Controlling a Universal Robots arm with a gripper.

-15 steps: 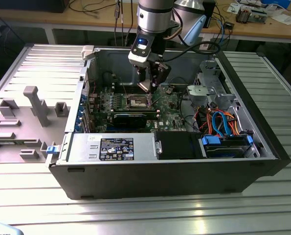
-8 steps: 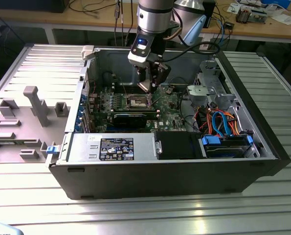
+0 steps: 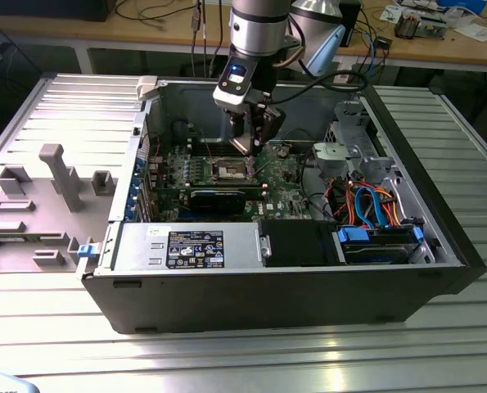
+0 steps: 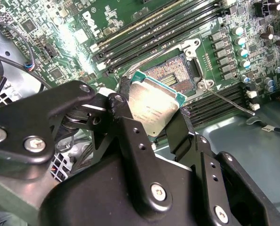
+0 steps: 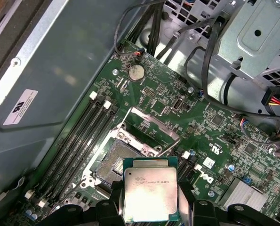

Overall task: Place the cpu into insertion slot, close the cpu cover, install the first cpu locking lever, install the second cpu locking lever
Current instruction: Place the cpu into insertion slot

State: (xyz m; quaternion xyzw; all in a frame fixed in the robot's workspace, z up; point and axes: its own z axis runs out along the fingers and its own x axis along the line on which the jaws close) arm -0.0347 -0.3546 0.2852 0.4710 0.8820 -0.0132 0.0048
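**benchrat:** how's the hold, do you actually have it?

**me:** Yep. My fingers (image 5: 109,208) are clamped on two opposite edges of the cpu (image 5: 150,194), one on each side, with the metal top facing out in both wrist views. I'd guess it's a light, stiff little plate. That smooth lid looks slippery, so the edges are the only sane place to grab. The underside and the pins below it are the fragile bits, so I wouldn't squeeze hard or drag it.

**benchrat:** where is it compared to the socket?

**me:** It's in the air just beside and above the slot (image 5: 112,165), tilted and not seated. The cover (image 5: 148,130) stands flipped open on the slot's far side. In the exterior view my gripper (image 3: 251,135) is at the upper middle of the frame, over the green board (image 3: 280,173) inside the open case (image 3: 276,299).
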